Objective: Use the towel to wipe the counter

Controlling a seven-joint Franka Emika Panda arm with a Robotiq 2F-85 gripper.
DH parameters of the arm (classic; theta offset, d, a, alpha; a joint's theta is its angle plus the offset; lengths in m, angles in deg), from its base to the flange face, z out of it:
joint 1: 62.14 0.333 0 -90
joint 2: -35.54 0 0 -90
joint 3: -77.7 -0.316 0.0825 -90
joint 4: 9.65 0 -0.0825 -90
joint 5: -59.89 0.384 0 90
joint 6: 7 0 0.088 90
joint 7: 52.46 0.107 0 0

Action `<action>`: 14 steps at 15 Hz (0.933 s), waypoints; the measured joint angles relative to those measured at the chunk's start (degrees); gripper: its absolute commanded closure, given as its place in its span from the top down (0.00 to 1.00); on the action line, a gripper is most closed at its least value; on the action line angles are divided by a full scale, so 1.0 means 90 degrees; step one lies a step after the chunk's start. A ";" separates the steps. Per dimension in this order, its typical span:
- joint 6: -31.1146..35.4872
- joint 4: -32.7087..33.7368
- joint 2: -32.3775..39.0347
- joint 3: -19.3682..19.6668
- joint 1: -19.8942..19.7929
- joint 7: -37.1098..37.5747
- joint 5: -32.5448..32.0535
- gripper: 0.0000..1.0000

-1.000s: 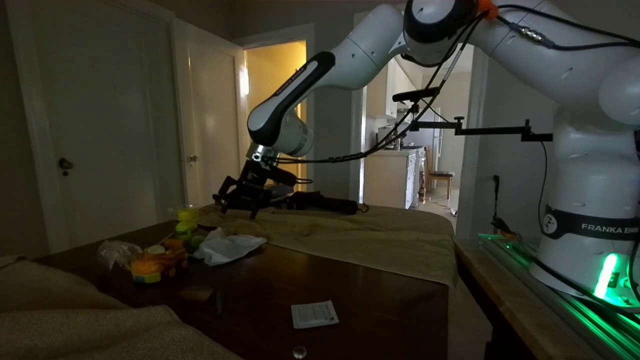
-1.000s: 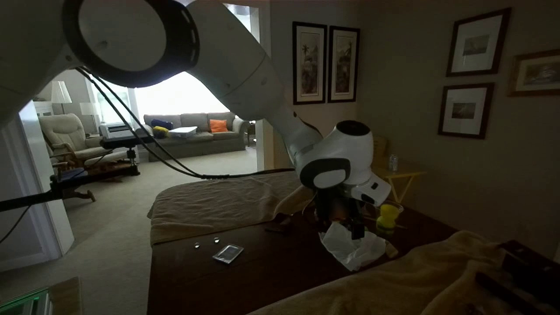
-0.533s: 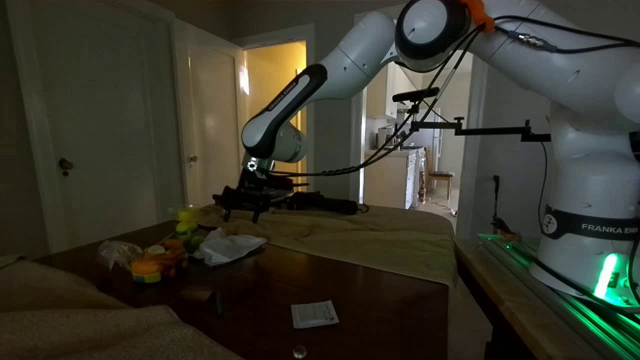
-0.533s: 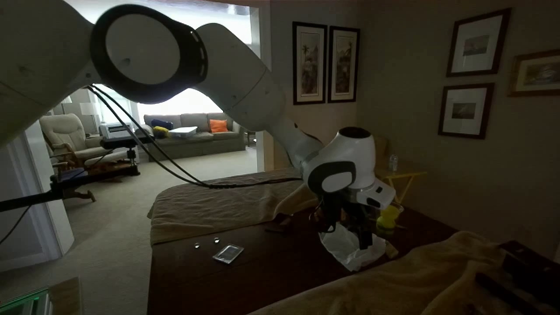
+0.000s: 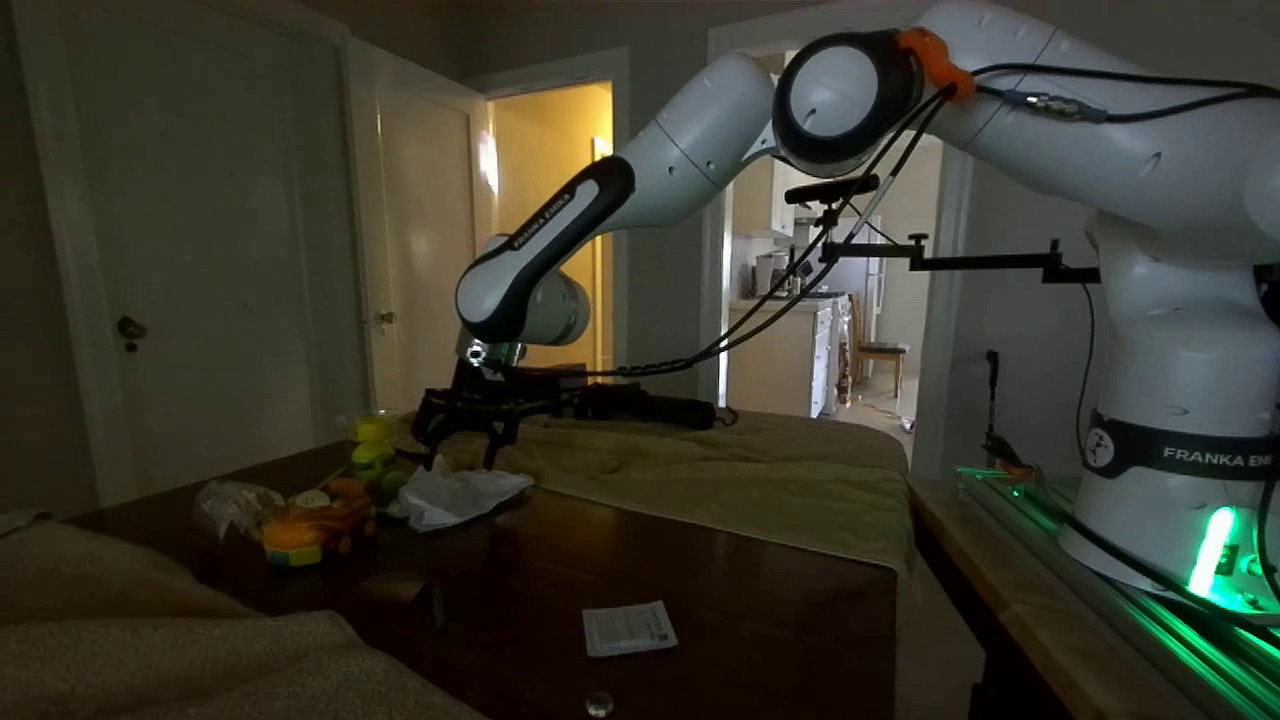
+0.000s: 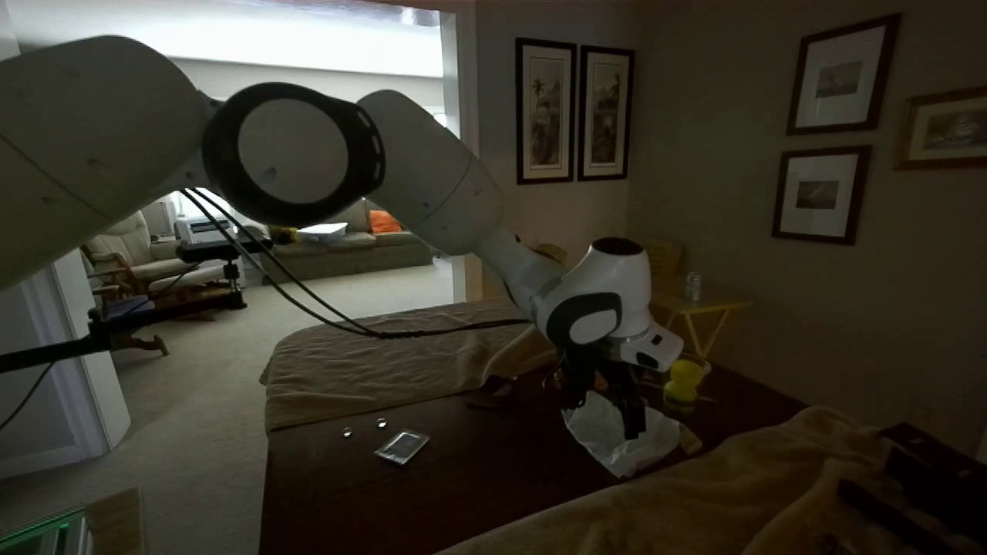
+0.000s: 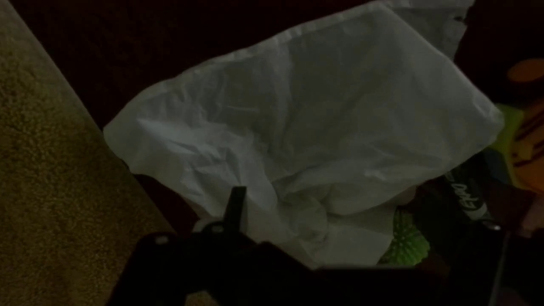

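Just below the gripper point(image 5: 460, 462), on the dark table point(image 5: 780, 610), the white crumpled sheet point(image 7: 314, 123) is lying (I am taking it for the towel, although the beige cloth point(image 5: 700, 490) beside it could also carry this name). The gripper is hanging with its fingers point(image 7: 235, 208) widely spread, and as far as I can see nothing is sitting pinched between them; whether a tip is touching the sheet, I cannot tell. In the wrist view the sheet is stretching its longer way from left to right, so it is running roughly along the line from one finger to the other, and its bunched part is standing inside this gap. On this relation, I think, the coming move is depending: a straight going down and a closing on the bunched part would perhaps be enough, without much turning. Near the right-hand finger of that view, however, a dark marker point(image 7: 465, 195) and a green thing point(image 7: 406, 240) are lying close by the sheet's edge, so a closing here could be catching them too.
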 measured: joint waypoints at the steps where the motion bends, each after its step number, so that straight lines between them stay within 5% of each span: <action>1: -0.0188 0.0142 0.0116 0.0028 0.0020 0.0055 -0.0037 1.00; 3: -0.0517 0.0384 0.0315 0.0084 0.0047 0.0174 -0.0111 1.00; 4: -0.0686 0.0487 0.0395 0.0120 0.0056 0.0227 -0.0175 0.93; 5: -0.0847 0.0592 0.0466 0.0152 0.0062 0.0271 -0.0240 0.72; 7: -0.1075 0.0772 0.0575 0.0198 0.0062 0.0315 -0.0315 0.68; 14: -0.1501 0.1254 0.0771 0.0284 0.0051 0.0401 -0.0403 0.19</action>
